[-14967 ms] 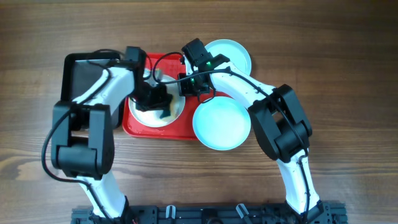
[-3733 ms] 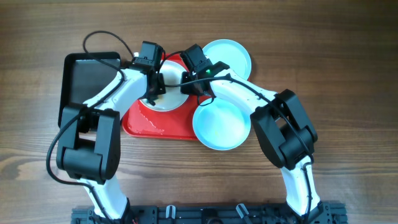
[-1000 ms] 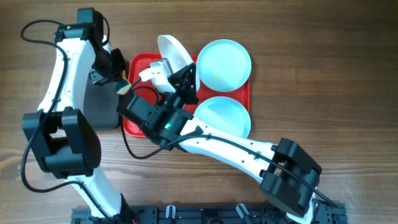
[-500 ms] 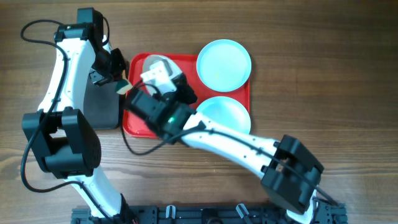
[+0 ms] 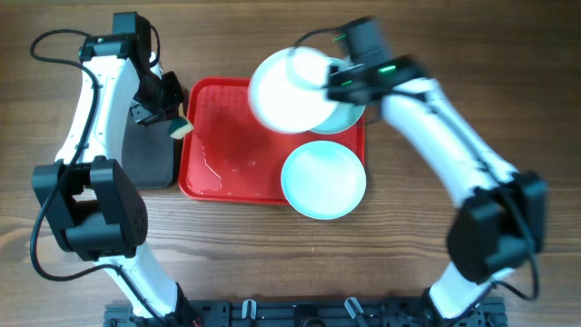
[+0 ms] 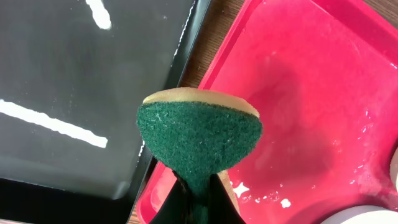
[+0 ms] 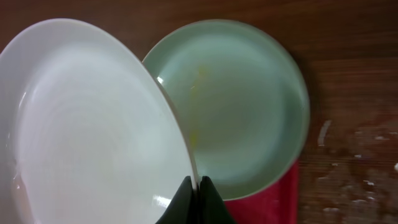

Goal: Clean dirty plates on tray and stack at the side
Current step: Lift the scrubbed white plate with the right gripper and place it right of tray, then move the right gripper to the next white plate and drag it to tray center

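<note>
Above the far right of the red tray (image 5: 227,154), your right gripper (image 7: 194,190) is clamped on the rim of the cream-white plate (image 7: 93,124), holding it up over the edge of a pale-blue plate (image 7: 242,106) at the tray's far right corner. A second pale-blue plate (image 5: 323,180) sits at the near right corner, overhanging the rim. Your left gripper (image 6: 196,199) pinches a green-faced sponge (image 6: 199,137) above the seam between the black tray (image 6: 74,81) and the red tray's wet left edge.
</note>
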Available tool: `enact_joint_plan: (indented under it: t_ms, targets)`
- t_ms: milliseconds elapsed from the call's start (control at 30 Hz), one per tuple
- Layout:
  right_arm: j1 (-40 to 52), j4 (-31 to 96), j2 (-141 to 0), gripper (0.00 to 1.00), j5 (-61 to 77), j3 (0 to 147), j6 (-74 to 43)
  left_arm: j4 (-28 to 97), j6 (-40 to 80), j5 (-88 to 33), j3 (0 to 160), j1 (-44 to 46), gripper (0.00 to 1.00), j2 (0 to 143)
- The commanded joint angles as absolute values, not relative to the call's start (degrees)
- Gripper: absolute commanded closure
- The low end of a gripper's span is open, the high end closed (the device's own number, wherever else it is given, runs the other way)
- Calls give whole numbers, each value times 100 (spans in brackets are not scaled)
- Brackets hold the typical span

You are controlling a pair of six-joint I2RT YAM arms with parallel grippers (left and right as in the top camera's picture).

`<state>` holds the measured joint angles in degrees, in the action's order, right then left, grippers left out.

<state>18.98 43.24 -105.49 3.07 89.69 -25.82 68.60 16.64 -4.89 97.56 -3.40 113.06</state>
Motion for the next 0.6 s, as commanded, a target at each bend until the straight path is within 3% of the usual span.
enact_joint_plan:
  t_ms: [0, 200, 567]
  targets:
    - [899, 4772, -10101, 96, 1170, 8995, -2698, 6864, 1695, -600, 9826, -360, 96, 11325]
    - [-635, 5419, -10114, 96, 731, 8532, -2523, 6882, 1695, -600, 9826, -360, 96, 11325]
    - [-1509, 4316, -10114, 96, 722, 6674, -2569, 6882, 1695, -600, 9826, -360, 96, 11325]
